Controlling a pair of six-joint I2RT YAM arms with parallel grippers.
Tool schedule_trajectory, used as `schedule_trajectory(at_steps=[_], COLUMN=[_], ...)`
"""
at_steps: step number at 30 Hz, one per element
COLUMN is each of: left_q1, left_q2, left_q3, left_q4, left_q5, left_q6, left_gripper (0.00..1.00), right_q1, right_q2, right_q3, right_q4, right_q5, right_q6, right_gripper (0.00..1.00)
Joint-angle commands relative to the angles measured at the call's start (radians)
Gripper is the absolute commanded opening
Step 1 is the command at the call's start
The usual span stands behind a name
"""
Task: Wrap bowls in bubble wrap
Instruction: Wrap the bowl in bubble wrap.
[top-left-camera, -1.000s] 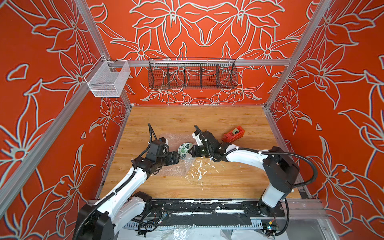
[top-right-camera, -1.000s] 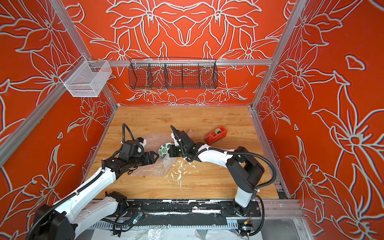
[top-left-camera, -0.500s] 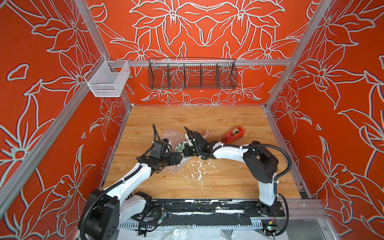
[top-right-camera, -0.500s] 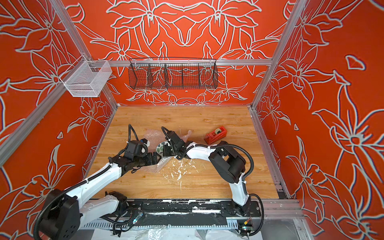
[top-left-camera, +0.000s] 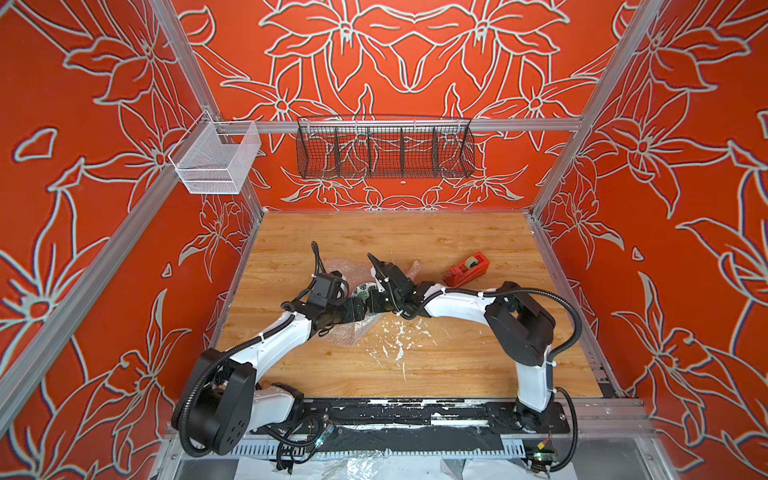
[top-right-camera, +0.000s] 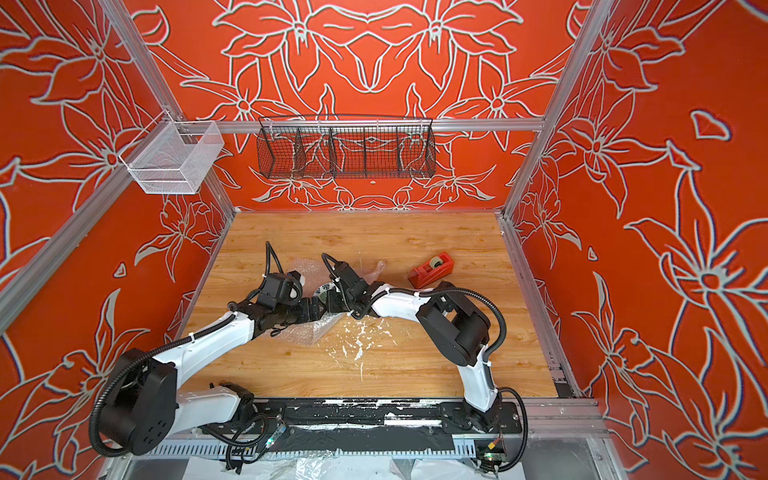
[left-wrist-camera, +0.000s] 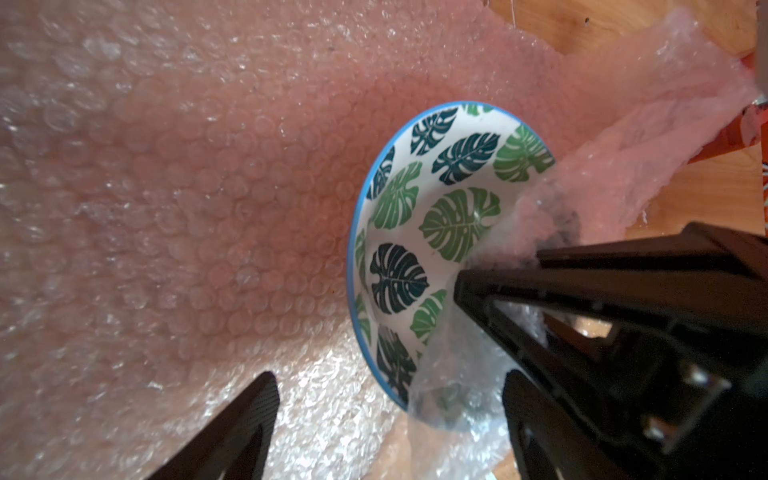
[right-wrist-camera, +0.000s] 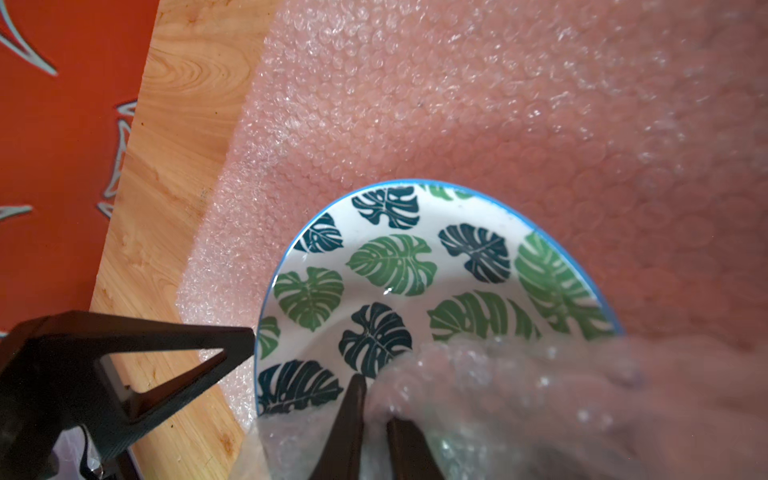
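One small bowl (top-left-camera: 360, 289) (top-right-camera: 325, 289) with green leaves painted inside is lying on the bubble wrap (top-left-camera: 347, 332) (top-right-camera: 303, 332), near the middle of the wooden table (top-left-camera: 457, 365). In both top views only a little bit of the bowl is showing, because the two grippers are crowding in over it.

Up close, a fold of the bubble wrap (right-wrist-camera: 457, 104) is coming up over one side of the bowl (right-wrist-camera: 415, 291) and covering part of the inside. The rest of the inside is showing bare. The right gripper (right-wrist-camera: 376, 403) (top-left-camera: 375, 301) is reaching in at that covered side. Its jaws are almost together and are pinching the fold of wrap.

The left gripper (left-wrist-camera: 390, 378) (top-left-camera: 356, 311) is sitting low, just beside the bowl (left-wrist-camera: 419, 257), on the other side from the right gripper. Its jaws are standing wide apart and are holding nothing. The bowl's blue rim is showing between them. One of its fingers (right-wrist-camera: 145, 332) is pointing at the rim, very close to it.

Some white flecks (top-left-camera: 397, 338) are lying on the table near the wrap. A red tape holder (top-left-camera: 465, 270) is sitting well apart from the bowl, on the right arm's side. A black wire basket (top-left-camera: 384, 149) and a white basket (top-left-camera: 212, 164) are hanging up on the frame at the back.
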Motion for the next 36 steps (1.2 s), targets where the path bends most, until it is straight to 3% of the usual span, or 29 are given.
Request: schedule_trajectory(at_steps=[1,16,25,31,36], left_q1=[-0.004,-0.003,-0.001,0.001,0.068], left_q2=[0.050,0.055,-0.042,-0.047,-0.077], left_q3=[0.034,0.028,0.018,0.005,0.008], left_q4=[-0.005,-0.008,-0.026,-0.026,-0.053], left_q5=[-0.012,-0.024,-0.056,-0.064,-0.082], left_q6=[-0.003,0.002,0.001,0.003,-0.021], left_gripper=[0.82,0.81,0.85,0.85,0.85], right_q1=[0.007,0.002,-0.004,-0.007,-0.006], right_q2=[0.013,0.037,0.078,0.103,0.133], right_q3=[0.029,0.092,0.133,0.162,0.216], right_q4=[-0.012,-0.044,-0.055,-0.068,-0.114], right_q5=[0.026,0.058,0.058,0.055,0.061], right_q6=[0.015,0.017,0.040,0.051,0.050], right_gripper=[0.14,0.22,0.26,0.38,0.40])
